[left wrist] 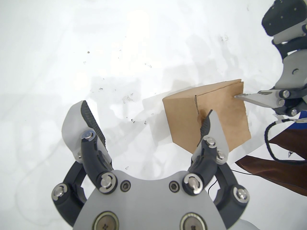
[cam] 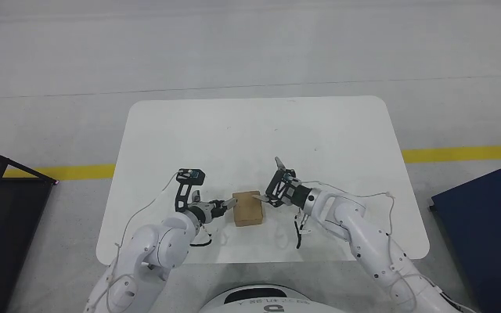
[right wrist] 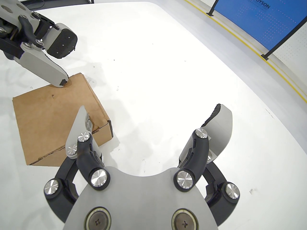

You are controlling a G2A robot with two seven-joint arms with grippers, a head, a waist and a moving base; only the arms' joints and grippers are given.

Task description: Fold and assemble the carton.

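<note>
Top view: one carton (cam: 247,210), two end effectors (cam: 211,188) (cam: 266,181)

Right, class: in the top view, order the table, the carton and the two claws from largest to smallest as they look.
1. table, by far.
2. carton.
3. left claw and right claw, alike to each other; spread open and nearer the camera, they span nearly what the carton does, so second place is unsure.

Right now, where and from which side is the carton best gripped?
Probably across its two opposite side walls, from above: the carton sits as a low block on the table, flat walls exposed; the left gripper and right gripper, both open, flank it.
</note>
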